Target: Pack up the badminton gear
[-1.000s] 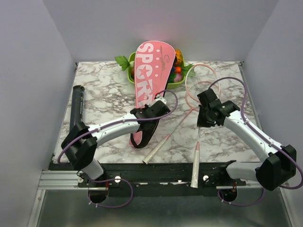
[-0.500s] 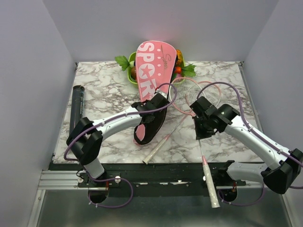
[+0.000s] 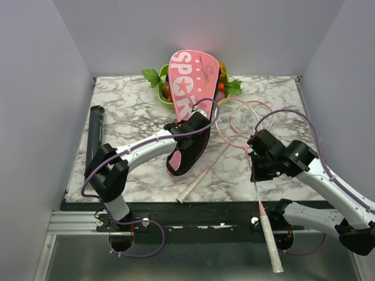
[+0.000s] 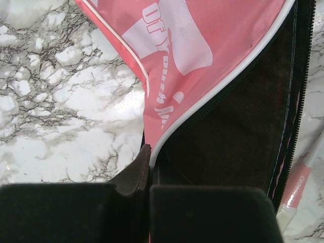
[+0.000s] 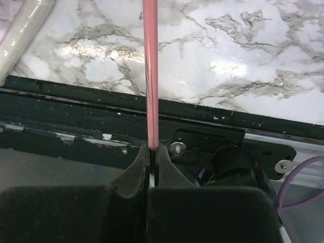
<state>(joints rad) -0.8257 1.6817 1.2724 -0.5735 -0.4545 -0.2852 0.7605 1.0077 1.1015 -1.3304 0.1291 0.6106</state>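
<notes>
The pink "SPORT" bag (image 3: pixel 190 82) lies from the table's middle up onto the green tray. My left gripper (image 3: pixel 188 130) is shut on the bag's white-piped rim (image 4: pixel 202 96) and holds its black mouth (image 4: pixel 238 142) open. My right gripper (image 3: pixel 258 167) is shut on the pink shaft (image 5: pixel 150 76) of one racket. That racket's head (image 3: pixel 231 120) lies just right of the bag, and its white handle (image 3: pixel 270 243) hangs past the table's front edge. The second racket (image 3: pixel 258 114) lies flat with its handle (image 3: pixel 193 186) near the bag mouth. The black tube (image 3: pixel 94 134) lies at the left edge. No shuttlecocks show.
The green tray of toy fruit (image 3: pixel 159 92) stands at the back, partly under the bag. The black front rail (image 5: pixel 76 116) and arm mounts run below my right gripper. Grey walls close the left, right and back.
My right gripper has drawn its racket toward the near edge, so the handle overhangs farther and the head now lies beside the bag. My left gripper has shifted the bag's mouth slightly right and back.
</notes>
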